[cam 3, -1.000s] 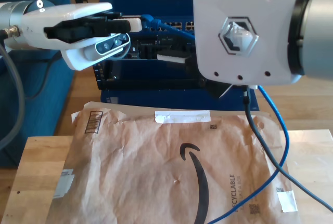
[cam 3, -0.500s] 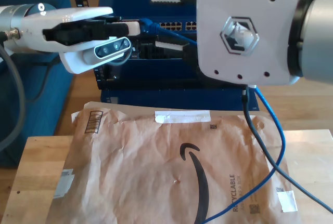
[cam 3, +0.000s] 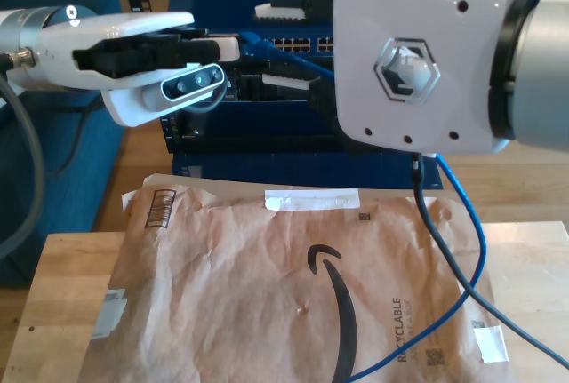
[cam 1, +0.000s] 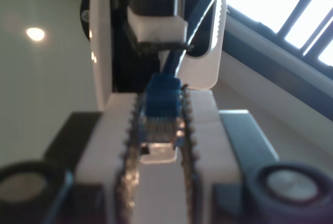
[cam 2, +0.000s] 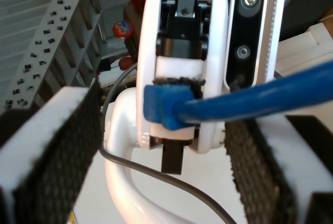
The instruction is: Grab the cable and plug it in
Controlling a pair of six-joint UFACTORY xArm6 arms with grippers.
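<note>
The cable is bright blue, and its plug end (cam 1: 162,99) sits pinched between the serrated fingers of my first gripper (cam 1: 158,130), which is shut on it. At the exterior view's left, that first gripper (cam 3: 227,45) holds the plug (cam 3: 252,43) level in front of the blue network rack (cam 3: 258,130). From there the cable (cam 3: 473,232) runs behind the big white arm and drops to the table. My second gripper (cam 2: 164,130) is open, its black pads (cam 2: 57,146) on either side of the cable (cam 2: 270,96), facing the first gripper (cam 2: 179,42).
A brown padded envelope (cam 3: 293,285) covers most of the wooden table (cam 3: 53,312). A dark grey robot cable (cam 3: 444,254) hangs across its right side in the exterior view. A row of ports (cam 3: 298,43) lines the rack. Blue upholstery (cam 3: 53,152) stands at the exterior view's left.
My first gripper moved slightly with the plug. The large arm at the exterior view's right stayed in place, and the hanging blue cable lies about as before.
</note>
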